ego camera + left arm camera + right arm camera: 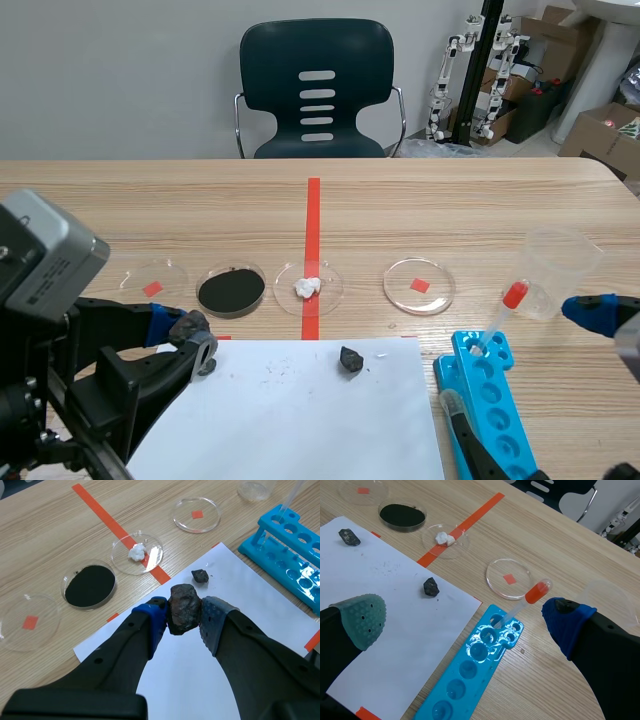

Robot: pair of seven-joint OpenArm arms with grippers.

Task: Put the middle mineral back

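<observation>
Mineral (183, 611), dark reddish-brown, is clamped between the pads of the left gripper (183, 617) and held above the white paper (250, 592). A smaller black stone (200, 575) is seen lying on the paper just ahead. The right gripper (465, 619) is spread wide, nothing held, over the blue rack (470, 680).
</observation>
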